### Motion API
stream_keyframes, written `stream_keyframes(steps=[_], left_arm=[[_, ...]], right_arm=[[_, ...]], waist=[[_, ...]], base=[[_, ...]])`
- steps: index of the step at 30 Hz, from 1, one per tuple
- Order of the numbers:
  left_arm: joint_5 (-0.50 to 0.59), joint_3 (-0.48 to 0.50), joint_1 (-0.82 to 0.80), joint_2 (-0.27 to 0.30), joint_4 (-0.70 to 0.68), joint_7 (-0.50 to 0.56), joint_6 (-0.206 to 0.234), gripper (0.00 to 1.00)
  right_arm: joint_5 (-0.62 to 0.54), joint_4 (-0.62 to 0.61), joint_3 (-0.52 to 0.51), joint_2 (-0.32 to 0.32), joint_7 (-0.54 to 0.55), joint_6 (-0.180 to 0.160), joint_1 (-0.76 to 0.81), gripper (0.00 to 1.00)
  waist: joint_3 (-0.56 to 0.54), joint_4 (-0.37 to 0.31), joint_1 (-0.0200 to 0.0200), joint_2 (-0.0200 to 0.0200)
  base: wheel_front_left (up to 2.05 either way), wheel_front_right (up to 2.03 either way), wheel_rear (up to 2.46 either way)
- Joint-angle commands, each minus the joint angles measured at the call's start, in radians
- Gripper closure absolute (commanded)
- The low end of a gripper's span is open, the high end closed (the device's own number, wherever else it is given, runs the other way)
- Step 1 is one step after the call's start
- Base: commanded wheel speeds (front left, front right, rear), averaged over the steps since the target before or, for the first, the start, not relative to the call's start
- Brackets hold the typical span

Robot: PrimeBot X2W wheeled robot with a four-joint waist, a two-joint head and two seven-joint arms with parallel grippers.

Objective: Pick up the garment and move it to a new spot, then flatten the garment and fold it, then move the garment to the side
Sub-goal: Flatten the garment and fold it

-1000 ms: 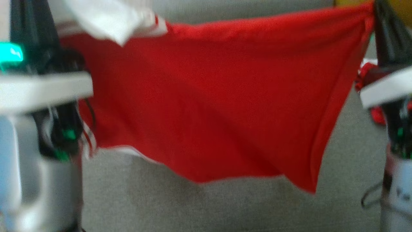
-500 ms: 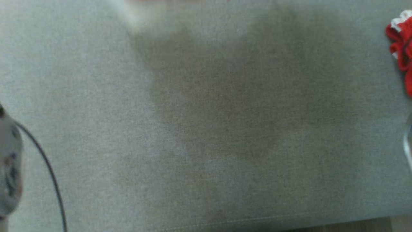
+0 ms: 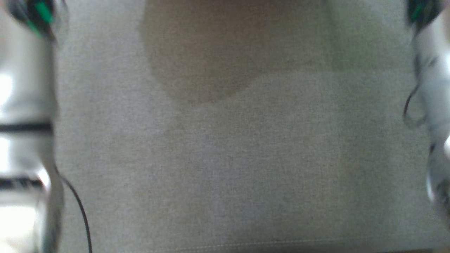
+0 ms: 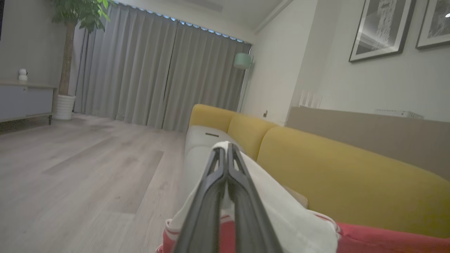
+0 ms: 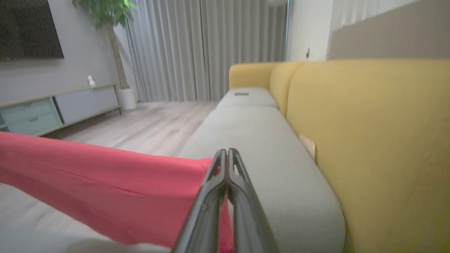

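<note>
Pinching a white fold of the garment (image 4: pixel 281 218), the left tool (image 4: pixel 225 149) has its two dark fingers clenched flat against each other, and the pale cloth bulges round their tips and drapes down their right side in the left wrist view; lower down, the cloth turns red with a white trim. The right tool (image 5: pixel 226 153) is clamped just as tightly on a red edge of the same garment (image 5: pixel 105 182), a sliver of red showing between its fingers, and from there the cloth runs away to the left as one taut red band above the sofa seat (image 5: pixel 281 168). Whether the cloth touches the grey cushion cannot be told. Beyond both tools the seat stretches to the far end of the sofa, with the yellow backrest (image 5: pixel 369 140) along its right side. A wooden floor (image 4: pixel 88 168), grey curtains (image 4: pixel 158 77) and a potted plant (image 4: pixel 77 14) lie farther off. Looking down from the head camera, the grey seat fabric (image 3: pixel 228 158) spreads between two blurred pale forearms, one at the left edge (image 3: pixel 24 105) and one at the right edge (image 3: pixel 434 88), a thin black cable (image 3: pixel 79 207) hangs by the left one, and a soft shadow lies on the far part of the cushion
</note>
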Motion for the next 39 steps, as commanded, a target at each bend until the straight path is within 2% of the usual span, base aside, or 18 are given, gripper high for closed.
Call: stream_keyframes(steps=[1, 5, 9, 14, 20, 25, 32, 39], left_arm=[[-0.01, 0.007, 0.016, 0.045, -0.047, -0.004, -0.006, 1.0], [-0.037, -0.061, 0.221, 0.064, -0.089, -0.004, -0.006, 1.0], [-0.074, -0.138, 0.398, 0.098, -0.119, -0.005, -0.006, 1.0], [-0.117, -0.228, 0.558, 0.158, -0.166, -0.005, -0.006, 1.0], [-0.143, -0.311, 0.685, 0.227, -0.23, -0.005, -0.006, 1.0], [-0.145, -0.346, 0.763, 0.269, -0.281, -0.002, -0.006, 1.0], [-0.149, -0.37, 0.854, 0.303, -0.362, 0.024, 0.001, 1.0], [-0.17, -0.378, 0.996, 0.367, -0.503, 0.078, 0.04, 1.0]], right_arm=[[0.012, -0.02, 0.023, 0.005, 0.007, 0.007, 0.015, 1.0], [0.081, 0.015, 0.136, -0.028, 0.056, 0.007, 0.143, 1.0], [0.173, -0.003, 0.254, -0.077, 0.124, 0.007, 0.267, 1.0], [0.288, -0.084, 0.381, -0.163, 0.205, 0.007, 0.397, 1.0], [0.401, -0.199, 0.482, -0.272, 0.277, 0.007, 0.529, 1.0], [0.482, -0.305, 0.535, -0.347, 0.333, 0.007, 0.631, 1.0], [0.549, -0.418, 0.555, -0.424, 0.395, 0.007, 0.734, 1.0], [0.617, -0.57, 0.56, -0.504, 0.492, 0.007, 0.859, 1.0]], waist=[[-0.016, 0.008, -0.0001, 0.0001], [-0.055, 0.023, -0.0001, 0.0001], [-0.102, 0.034, -0.0001, 0.0001], [-0.156, 0.04, -0.0001, 0.0001], [-0.212, 0.047, -0.0001, 0.0001], [-0.255, 0.048, -0.0001, 0.0001], [-0.298, 0.046, -0.0001, 0.0001], [-0.345, 0.044, -0.0001, 0.0001]], base=[[0.0, 0.0, 0.0], [0.0, 0.0, 0.0], [0.0, 0.0, 0.0], [0.0, 0.0, 0.0], [0.0, 0.0, 0.0], [0.0, 0.0, 0.0], [0.0, 0.0, 0.0], [0.0, 0.0, 0.0]])
